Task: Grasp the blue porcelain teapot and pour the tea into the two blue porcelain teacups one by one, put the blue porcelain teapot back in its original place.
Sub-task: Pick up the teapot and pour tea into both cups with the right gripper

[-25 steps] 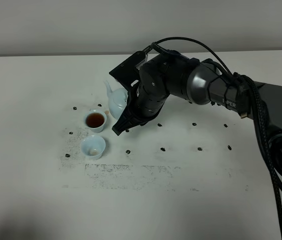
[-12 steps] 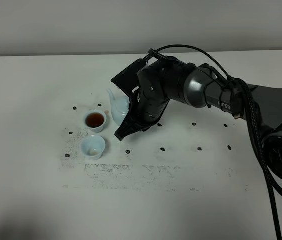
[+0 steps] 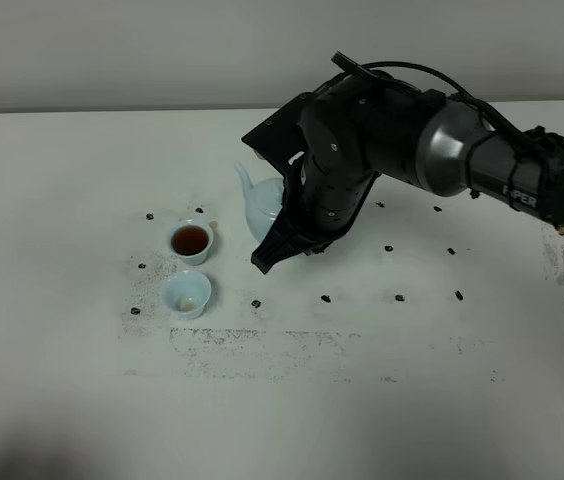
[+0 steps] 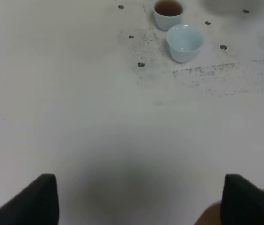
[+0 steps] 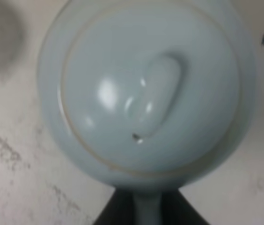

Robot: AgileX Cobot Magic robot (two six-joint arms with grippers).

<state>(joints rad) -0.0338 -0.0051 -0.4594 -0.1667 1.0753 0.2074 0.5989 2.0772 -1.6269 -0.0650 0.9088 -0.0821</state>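
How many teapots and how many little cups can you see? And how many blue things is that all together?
Teapots: 1, the blue porcelain teapot
Teacups: 2, the teacup with dark tea and the other teacup beside it
Total: 3 blue things

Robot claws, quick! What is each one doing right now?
Left gripper: open, holding nothing.
Right gripper: closed on the handle of the blue porcelain teapot.
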